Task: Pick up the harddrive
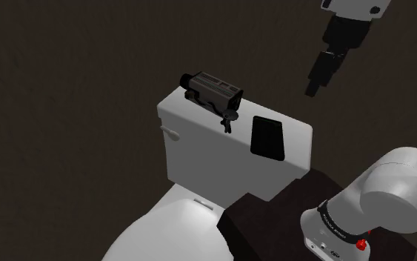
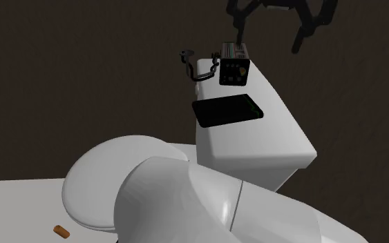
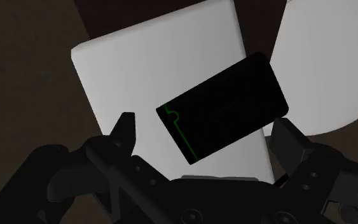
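The harddrive (image 1: 267, 137) is a flat black slab lying on the white toilet tank lid (image 1: 199, 122), toward the shoulder view's right end. In the wrist view the harddrive (image 3: 225, 108) shows a thin green line along one short end, and it overhangs the lid's edge slightly. My gripper (image 1: 318, 80) hangs in the air above the tank, well clear of the drive. The gripper (image 2: 269, 31) is open, with its fingers (image 3: 125, 127) spread wider than the drive and nothing between them.
A dark camcorder-like device (image 1: 212, 89) with a dangling strap lies on the tank's other end, beside the drive. The toilet's white closed lid (image 1: 169, 233) lies in front of the tank. A small brown object (image 2: 61, 231) rests on a white surface. The dark stand (image 1: 273, 215) abuts the tank.
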Tool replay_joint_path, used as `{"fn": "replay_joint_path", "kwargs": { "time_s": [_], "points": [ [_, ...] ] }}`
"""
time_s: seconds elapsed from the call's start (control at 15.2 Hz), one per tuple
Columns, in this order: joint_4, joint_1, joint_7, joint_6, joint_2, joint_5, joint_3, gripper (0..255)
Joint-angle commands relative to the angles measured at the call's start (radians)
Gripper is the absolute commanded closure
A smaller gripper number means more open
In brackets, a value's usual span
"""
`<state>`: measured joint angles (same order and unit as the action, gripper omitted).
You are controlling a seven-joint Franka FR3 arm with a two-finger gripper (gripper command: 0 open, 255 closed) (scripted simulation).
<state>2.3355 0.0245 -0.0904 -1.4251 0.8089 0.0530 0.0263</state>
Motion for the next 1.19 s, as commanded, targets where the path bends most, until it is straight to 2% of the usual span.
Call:
{"fn": "replay_joint_path", "kwargs": {
  "time_s": [0.0,0.26,0.53,0.79,0.99,1.12],
  "points": [
    [0.0,0.0,0.0,0.0,0.0,0.0,0.0,0],
    [0.14,0.072,0.095,-0.114,0.162,-0.125,0.282,0],
    [0.29,0.163,0.204,-0.211,0.272,-0.226,0.589,0],
    [0.43,0.253,0.342,-0.288,0.302,-0.303,0.939,0],
    [0.514,0.273,0.47,-0.336,0.265,-0.343,1.248,0],
    [0.52,0.265,0.491,-0.345,0.253,-0.338,1.285,0]
  ]
}}
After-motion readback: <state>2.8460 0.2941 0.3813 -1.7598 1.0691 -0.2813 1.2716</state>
